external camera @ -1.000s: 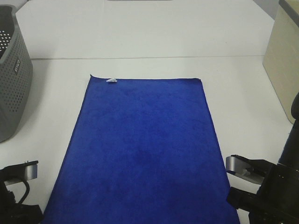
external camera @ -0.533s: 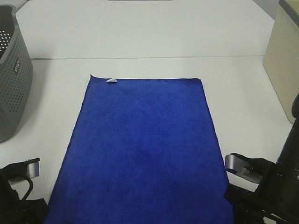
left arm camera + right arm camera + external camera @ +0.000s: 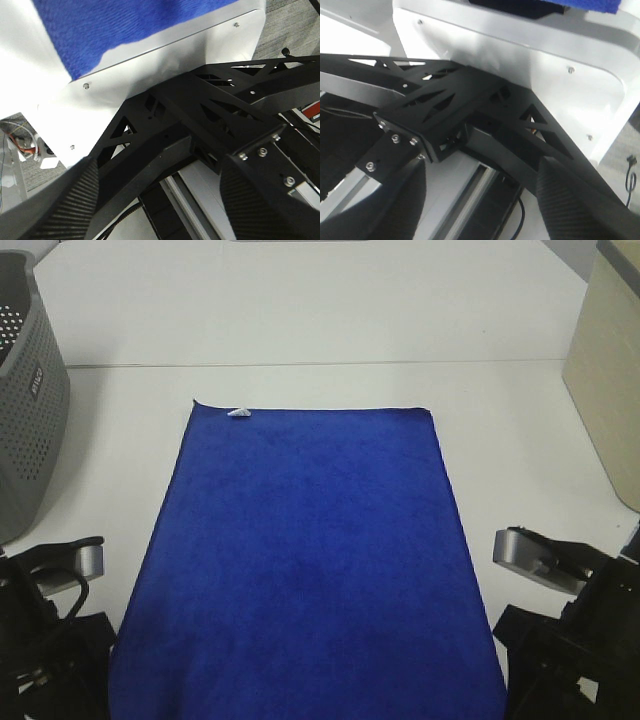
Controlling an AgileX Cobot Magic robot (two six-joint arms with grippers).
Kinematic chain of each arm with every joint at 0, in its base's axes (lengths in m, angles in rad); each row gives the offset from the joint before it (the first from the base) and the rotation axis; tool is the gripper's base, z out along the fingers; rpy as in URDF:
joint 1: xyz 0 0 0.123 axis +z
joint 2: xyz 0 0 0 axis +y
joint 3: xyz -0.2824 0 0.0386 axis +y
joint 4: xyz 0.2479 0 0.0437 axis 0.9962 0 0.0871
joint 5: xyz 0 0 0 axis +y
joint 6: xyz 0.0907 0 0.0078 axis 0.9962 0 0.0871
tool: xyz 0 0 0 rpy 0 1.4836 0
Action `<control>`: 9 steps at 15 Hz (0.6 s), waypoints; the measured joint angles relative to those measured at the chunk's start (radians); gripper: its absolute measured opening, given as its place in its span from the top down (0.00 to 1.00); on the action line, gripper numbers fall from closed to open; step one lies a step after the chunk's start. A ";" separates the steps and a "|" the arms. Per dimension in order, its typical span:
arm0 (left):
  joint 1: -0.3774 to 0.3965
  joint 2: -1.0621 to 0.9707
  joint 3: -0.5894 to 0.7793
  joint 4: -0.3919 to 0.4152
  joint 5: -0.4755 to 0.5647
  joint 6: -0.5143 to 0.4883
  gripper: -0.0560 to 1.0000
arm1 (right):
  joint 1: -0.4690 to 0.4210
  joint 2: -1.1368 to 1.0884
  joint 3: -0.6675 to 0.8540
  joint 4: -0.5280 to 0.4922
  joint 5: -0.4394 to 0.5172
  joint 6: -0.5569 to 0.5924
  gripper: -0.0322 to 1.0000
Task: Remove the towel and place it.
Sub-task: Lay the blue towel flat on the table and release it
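Nearest me, my left gripper (image 3: 160,172) and right gripper (image 3: 482,175) hang off the near edge of the white table (image 3: 300,310), each with fingers spread wide and holding nothing. Between them begins the royal-blue plush rectangular towel (image 3: 305,560), lying flat along the tabletop, with its small white tag (image 3: 238,412) at the far-left corner. Beyond, a perforated grey plastic basket (image 3: 25,410) stands on the left and a pale wooden panel (image 3: 605,370) on the right.

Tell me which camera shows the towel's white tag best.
The exterior high view: the white tag sits plainly at the far left corner of the towel. Both wrist views catch only a strip of the towel's blue edge, with no tag in sight.
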 joint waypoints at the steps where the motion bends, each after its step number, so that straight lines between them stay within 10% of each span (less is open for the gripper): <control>1: 0.000 0.000 -0.027 0.002 0.023 -0.001 0.34 | 0.000 -0.060 -0.003 -0.001 0.003 0.021 0.35; 6: 0.000 -0.019 -0.126 0.042 0.055 -0.031 0.33 | 0.000 -0.332 -0.159 -0.143 0.022 0.226 0.22; 9: 0.000 -0.137 -0.182 0.206 0.029 -0.174 0.23 | -0.001 -0.398 -0.258 -0.264 0.028 0.319 0.19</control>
